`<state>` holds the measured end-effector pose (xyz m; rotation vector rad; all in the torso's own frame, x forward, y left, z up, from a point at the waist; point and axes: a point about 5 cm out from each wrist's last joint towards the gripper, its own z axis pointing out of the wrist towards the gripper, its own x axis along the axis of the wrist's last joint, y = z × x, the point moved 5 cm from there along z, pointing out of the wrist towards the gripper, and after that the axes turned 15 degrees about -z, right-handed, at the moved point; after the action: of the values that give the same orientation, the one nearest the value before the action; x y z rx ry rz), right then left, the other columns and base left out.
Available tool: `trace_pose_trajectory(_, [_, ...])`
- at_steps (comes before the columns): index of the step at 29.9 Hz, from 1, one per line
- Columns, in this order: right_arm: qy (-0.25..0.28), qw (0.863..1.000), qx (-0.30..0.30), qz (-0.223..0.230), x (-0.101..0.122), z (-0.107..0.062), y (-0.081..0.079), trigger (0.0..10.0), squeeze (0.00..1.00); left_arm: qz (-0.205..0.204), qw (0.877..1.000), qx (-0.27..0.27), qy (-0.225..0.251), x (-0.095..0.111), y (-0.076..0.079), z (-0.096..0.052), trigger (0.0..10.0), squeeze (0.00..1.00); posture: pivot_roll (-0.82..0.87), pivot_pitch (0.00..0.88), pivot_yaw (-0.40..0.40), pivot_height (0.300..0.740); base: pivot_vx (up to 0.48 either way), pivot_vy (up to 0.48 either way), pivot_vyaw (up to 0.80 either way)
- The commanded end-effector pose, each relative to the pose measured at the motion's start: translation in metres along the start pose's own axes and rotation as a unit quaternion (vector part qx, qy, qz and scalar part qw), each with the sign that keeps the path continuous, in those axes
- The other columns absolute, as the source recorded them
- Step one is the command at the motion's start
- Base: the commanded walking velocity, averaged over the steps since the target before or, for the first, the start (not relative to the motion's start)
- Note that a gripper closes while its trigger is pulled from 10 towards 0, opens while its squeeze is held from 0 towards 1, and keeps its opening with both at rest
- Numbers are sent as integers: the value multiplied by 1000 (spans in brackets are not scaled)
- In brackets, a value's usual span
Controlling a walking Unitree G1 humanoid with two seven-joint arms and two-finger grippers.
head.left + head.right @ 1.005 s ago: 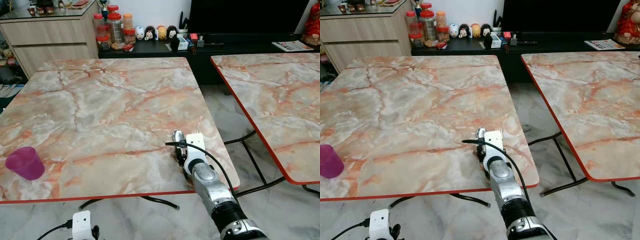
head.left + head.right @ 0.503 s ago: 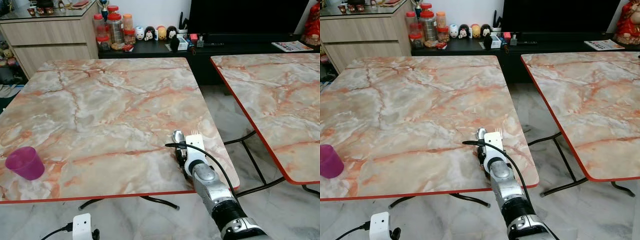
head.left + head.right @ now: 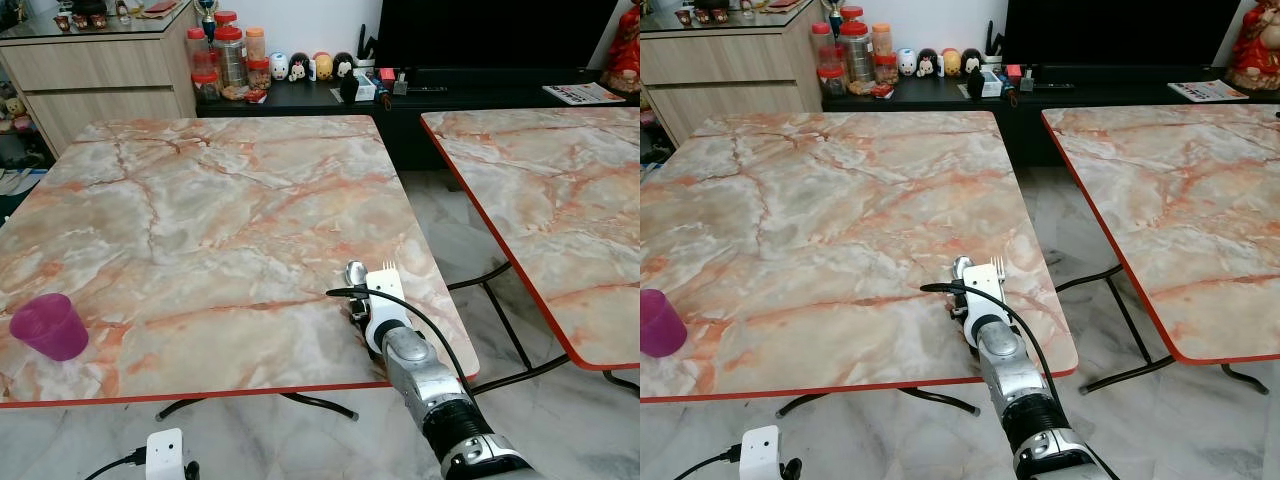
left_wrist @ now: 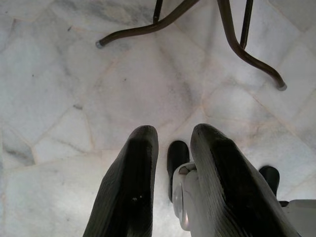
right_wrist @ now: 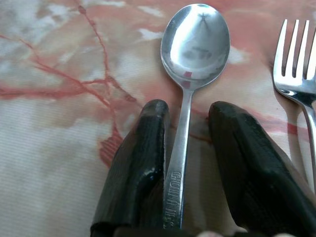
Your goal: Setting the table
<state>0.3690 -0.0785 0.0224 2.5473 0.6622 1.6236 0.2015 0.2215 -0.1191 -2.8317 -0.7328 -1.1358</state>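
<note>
The right arm reaches forward over the near right corner of the marble table [image 3: 200, 200], with the forearm rising from below the table edge and the wrist angled down toward the surface. The right gripper [image 5: 186, 143] is positioned low over the table. Its two black fingers [image 5: 136, 168] are spread, one on each side of the handle of a spoon [image 5: 195, 44]; contact between either finger and the handle cannot be confirmed. The spoon lies flat on the table, bowl facing up and pointing away from the robot. A fork [image 5: 296, 69] lies just beside the spoon on its right, parallel to it, tines pointing the same way.

A purple cup [image 3: 48, 326] stands upright near the front left corner of the table, well apart from the cutlery.

The left arm hangs below table level. The left gripper [image 4: 173, 143] points down at the tiled floor [image 4: 59, 74], with its fingers slightly parted and nothing between them.

A second marble table [image 3: 560, 180] stands to the right.
</note>
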Motion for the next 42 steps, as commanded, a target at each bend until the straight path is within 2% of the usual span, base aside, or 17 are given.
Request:
trace_pose_trajectory(1, [-22, 1000, 15, -2, -12, -1, -7, 0, 0, 0, 1000, 2, -17, -9, -2, -2, 10000, 0, -3, 0, -33, 732, 0, 0, 0])
trace_pose_trajectory(23, [-6, 1000, 28, 2, -4, -1, -13, 0, 0, 7, 999, -11, -34, -13, 3, -1, 10000, 0, 2, 0, -27, 732, 0, 0, 0])
trace_pose_trajectory(27, [56, 998, 26, 6, 24, -2, -13, 0, 0, 7, 999, -9, -32, -13, 3, -1, 10000, 0, 0, 0, -25, 732, 0, 0, 0])
trace_pose_trajectory(28, [86, 996, 25, 10, 38, -3, -12, 0, 0, 7, 999, -8, -32, -13, 3, -1, 10000, 0, -2, 0, -24, 732, 0, 0, 0])
trace_pose_trajectory(29, [110, 994, 20, 4, 50, -5, -11, 588, 0, 8, 999, -7, -33, -14, 3, -1, 10000, 0, -5, 0, -20, 732, 0, 0, 0])
trace_pose_trajectory(30, [110, 994, 20, 4, 50, -5, -11, 588, 0, 8, 999, -7, -33, -14, 3, -1, 10000, 0, -5, 0, -20, 732, 0, 0, 0])
trace_pose_trajectory(31, [131, 991, 18, 6, 60, -6, -10, 10000, 0, 9, 999, -6, -31, -13, 3, -1, 10000, 0, -5, 0, -21, 732, 0, 0, 0])
trace_pose_trajectory(34, [169, 986, 11, 2, 80, -10, -8, 10000, 0, 7, 1000, -3, -28, -13, 4, -1, 10000, 0, -3, 0, -20, 732, 0, 0, 0])
trace_pose_trajectory(38, [234, 972, -3, -37, 102, -20, -6, 10000, 0, 12, 1000, -3, -29, -12, 3, -1, 10000, 0, -3, 0, -16, 732, 0, 0, 0])
trace_pose_trajectory(40, [239, 970, -5, -38, 104, -21, -5, 10000, 0, 13, 1000, -3, -29, -12, 3, -1, 10000, 0, -4, 0, -15, 732, 0, 0, 0])
trace_pose_trajectory(42, [256, 966, -12, -44, 110, -25, -3, 10000, 0, 32, 999, 1, -25, -12, 2, -1, 10000, 0, -6, 0, -14, 732, 0, 0, 0])
